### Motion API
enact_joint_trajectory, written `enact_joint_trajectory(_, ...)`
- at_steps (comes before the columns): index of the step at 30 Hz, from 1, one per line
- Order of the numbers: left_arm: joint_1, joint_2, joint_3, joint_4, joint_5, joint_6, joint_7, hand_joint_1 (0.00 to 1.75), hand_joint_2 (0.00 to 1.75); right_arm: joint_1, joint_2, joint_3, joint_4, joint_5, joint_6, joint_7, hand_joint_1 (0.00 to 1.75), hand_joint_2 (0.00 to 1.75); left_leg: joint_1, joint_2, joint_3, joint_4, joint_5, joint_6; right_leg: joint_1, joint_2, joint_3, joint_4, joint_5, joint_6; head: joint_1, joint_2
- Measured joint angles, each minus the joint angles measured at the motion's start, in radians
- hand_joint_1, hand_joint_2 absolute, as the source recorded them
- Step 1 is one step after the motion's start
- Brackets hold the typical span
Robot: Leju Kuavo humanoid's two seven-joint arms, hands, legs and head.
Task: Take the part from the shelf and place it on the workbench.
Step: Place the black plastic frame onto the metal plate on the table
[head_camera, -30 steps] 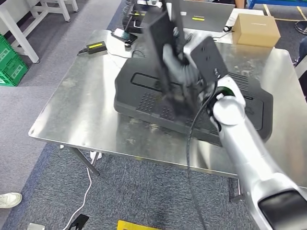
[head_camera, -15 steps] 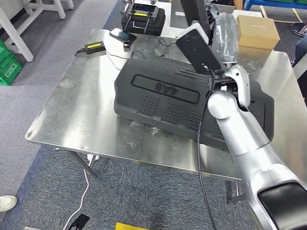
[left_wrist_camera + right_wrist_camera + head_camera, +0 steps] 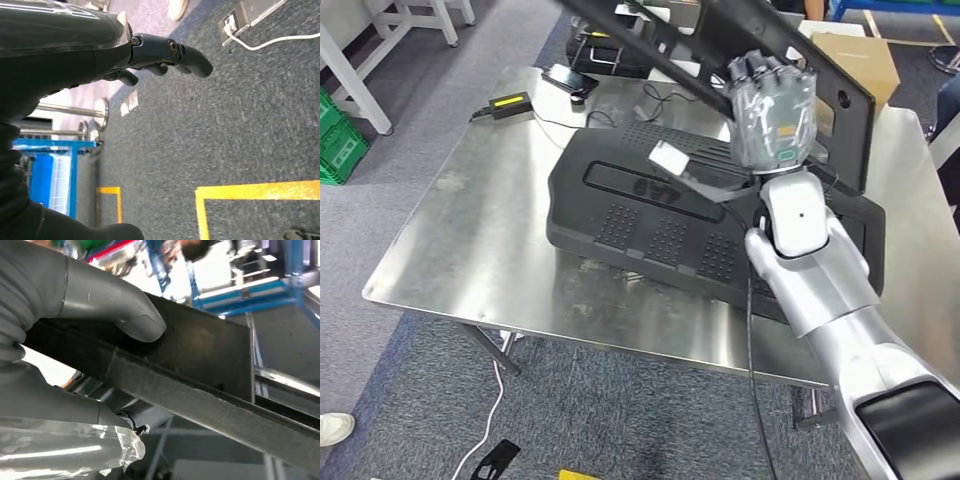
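Above the steel-topped workbench surface (image 3: 493, 230) my right arm now carries the long flat black part (image 3: 743, 40) at a slant, where a second ago it stood tilted on end in front of the big black moulded panel (image 3: 644, 215); my viewpoint has also shifted a little between the pictures. That panel lies flat across the far and right half of the surface, its right end running under my forearm. Bare steel lies open to the left and along the near edge, down to the rounded near-left corner; the far edge is crowded with a small black charger box (image 3: 509, 103), a phone (image 3: 565, 78) and a brown cardboard box (image 3: 852, 50). My right hand (image 3: 771, 112) is wrapped round the part, thumb (image 3: 113, 302) pressed on its flat face, the part stretching away past it to both sides, clear above the panel. My left hand (image 3: 166, 52) hangs over grey carpet, fingers loosely apart, holding nothing.
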Motion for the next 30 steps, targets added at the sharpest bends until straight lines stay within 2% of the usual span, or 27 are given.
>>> enact_joint_trajectory(1,-0.002,0.000,-0.001,0.000,-0.005,-0.004,-0.002,0.00,1.75,0.004,0.000,0.009,0.019,0.045,0.000,0.013,1.75,1.75,-0.001,0.000,-0.012,0.024,-0.016,-0.002,-0.003,0.000,0.003,-0.007,0.002,-0.004,-0.001,0.000)
enact_joint_trajectory(2,-0.004,0.000,-0.001,0.000,-0.010,-0.007,-0.003,0.00,1.75,0.009,0.000,0.022,0.040,0.078,0.000,0.025,1.75,1.75,-0.001,0.001,-0.035,0.071,-0.042,-0.002,-0.005,0.000,0.005,-0.011,0.003,-0.007,-0.003,0.000)
enact_joint_trajectory(4,-0.008,0.000,-0.002,0.000,-0.017,-0.013,-0.006,0.00,1.75,0.024,-0.002,0.052,0.087,0.104,0.000,0.049,1.75,1.75,-0.003,0.001,-0.104,0.205,-0.094,-0.003,-0.003,0.000,0.006,-0.012,0.002,-0.010,-0.005,0.000)
enact_joint_trajectory(5,-0.009,0.000,-0.003,0.000,-0.020,-0.016,-0.007,0.00,1.75,0.033,-0.004,0.070,0.113,0.108,0.000,0.061,1.75,1.75,-0.003,0.001,-0.132,0.252,-0.104,-0.003,-0.001,0.001,0.007,-0.012,0.001,-0.012,-0.005,0.000)
enact_joint_trajectory(6,-0.009,0.000,-0.003,0.000,-0.022,-0.018,-0.007,0.00,1.75,0.039,-0.006,0.088,0.138,0.109,0.000,0.072,1.75,1.75,-0.004,0.001,-0.144,0.264,-0.094,-0.003,0.000,0.001,0.008,-0.011,0.000,-0.012,-0.005,0.000)
enact_joint_trajectory(7,-0.010,0.000,-0.003,0.000,-0.023,-0.019,-0.007,0.00,1.75,0.042,-0.007,0.106,0.162,0.109,0.000,0.080,1.75,1.75,-0.004,0.001,-0.137,0.235,-0.064,-0.002,0.001,0.003,0.009,-0.009,-0.002,-0.011,-0.005,0.000)
enact_joint_trajectory(9,-0.012,0.000,-0.003,0.000,-0.029,-0.021,-0.008,0.00,1.75,0.043,-0.008,0.140,0.208,0.109,0.001,0.089,1.75,1.75,-0.004,0.001,-0.085,0.109,0.012,0.002,0.002,0.006,0.011,-0.002,-0.009,-0.006,-0.005,0.000)
enact_joint_trajectory(10,-0.013,0.000,-0.003,0.000,-0.032,-0.022,-0.009,0.00,1.75,0.042,-0.008,0.154,0.230,0.109,0.003,0.090,1.75,1.75,-0.004,0.000,-0.062,0.054,0.034,0.005,0.004,0.008,0.010,0.004,-0.013,-0.003,-0.005,0.000)
enact_joint_trajectory(11,-0.015,0.000,-0.003,0.000,-0.035,-0.023,-0.010,0.00,1.75,0.042,-0.009,0.166,0.250,0.109,0.009,0.090,1.75,1.75,-0.005,0.000,-0.048,0.022,0.042,0.007,0.006,0.009,0.008,0.009,-0.015,0.001,-0.005,0.000)
enact_joint_trajectory(14,-0.017,-0.001,-0.003,0.000,-0.035,-0.028,-0.012,0.00,1.75,0.045,-0.010,0.195,0.300,0.109,0.046,0.076,1.75,1.75,-0.006,-0.003,-0.043,0.010,0.039,0.016,0.006,0.008,0.003,0.014,-0.018,0.009,-0.005,0.000)
enact_joint_trajectory(16,-0.018,-0.001,-0.003,0.000,-0.035,-0.029,-0.013,0.00,1.75,0.047,-0.011,0.209,0.324,0.108,0.073,0.064,1.75,1.75,-0.002,-0.002,-0.042,0.008,0.040,0.025,0.003,0.007,-0.010,0.045,-0.042,0.021,-0.003,0.000)
enact_joint_trajectory(17,-0.019,-0.001,-0.003,0.000,-0.035,-0.030,-0.014,0.00,1.75,0.048,-0.011,0.214,0.334,0.107,0.086,0.060,1.75,1.75,0.000,-0.002,-0.041,0.007,0.041,0.029,0.001,0.006,-0.029,0.089,-0.067,0.028,-0.002,0.000)
enact_joint_trajectory(19,-0.020,0.000,-0.002,0.000,-0.034,-0.032,-0.017,0.00,1.75,0.052,-0.011,0.224,0.356,0.102,0.117,0.048,1.75,1.75,0.000,-0.002,-0.041,0.007,0.040,0.033,-0.005,0.003,-0.089,0.220,-0.126,0.039,-0.001,0.000)
enact_joint_trajectory(20,-0.020,0.000,-0.002,0.000,-0.034,-0.032,-0.019,0.00,1.75,0.057,-0.011,0.229,0.366,0.099,0.135,0.042,1.75,1.75,0.000,-0.002,-0.040,0.007,0.039,0.034,-0.008,0.002,-0.116,0.273,-0.142,0.041,-0.001,0.000)
enact_joint_trajectory(21,-0.020,0.000,-0.002,0.000,-0.034,-0.033,-0.021,0.00,1.75,0.063,-0.011,0.232,0.373,0.097,0.150,0.036,1.75,1.75,0.000,-0.002,-0.039,0.007,0.039,0.034,-0.009,0.001,-0.129,0.295,-0.140,0.042,-0.001,0.000)
enact_joint_trajectory(22,-0.020,0.000,-0.002,0.000,-0.034,-0.033,-0.023,0.00,1.75,0.067,-0.011,0.234,0.380,0.093,0.163,0.032,1.75,1.75,0.000,-0.003,-0.039,0.008,0.039,0.034,-0.009,0.001,-0.122,0.274,-0.118,0.040,-0.001,0.000)
enact_joint_trajectory(24,-0.021,-0.001,-0.002,0.000,-0.036,-0.034,-0.029,0.00,1.75,0.068,-0.011,0.238,0.388,0.086,0.180,0.025,1.75,1.75,-0.001,-0.005,-0.035,0.007,0.037,0.033,-0.007,0.000,-0.065,0.142,-0.046,0.030,-0.001,0.000)
enact_joint_trajectory(25,-0.021,-0.001,-0.001,0.000,-0.036,-0.034,-0.032,0.00,1.75,0.067,-0.011,0.239,0.391,0.082,0.186,0.022,1.75,1.75,-0.002,-0.005,-0.034,0.007,0.036,0.031,-0.004,0.001,-0.035,0.078,-0.020,0.024,-0.002,0.000)
enact_joint_trajectory(26,-0.022,-0.001,-0.001,0.000,-0.037,-0.035,-0.035,0.00,1.75,0.066,-0.011,0.240,0.394,0.079,0.192,0.019,1.75,1.75,-0.002,-0.005,-0.033,0.006,0.035,0.028,0.000,0.001,-0.013,0.033,-0.007,0.019,-0.002,0.000)
enact_joint_trajectory(27,-0.022,-0.001,-0.001,0.000,-0.037,-0.035,-0.038,0.00,1.75,0.066,-0.011,0.241,0.396,0.075,0.196,0.016,1.75,1.75,-0.002,-0.004,-0.033,0.005,0.035,0.024,0.003,0.001,-0.004,0.013,-0.005,0.014,-0.002,0.000)
enact_joint_trajectory(30,-0.021,-0.001,-0.001,0.000,-0.040,-0.030,-0.045,0.00,1.75,0.067,-0.010,0.243,0.403,0.065,0.210,0.006,1.75,1.75,-0.001,-0.004,-0.032,0.001,0.031,0.009,0.003,0.000,0.003,-0.002,-0.003,0.003,-0.003,0.000)
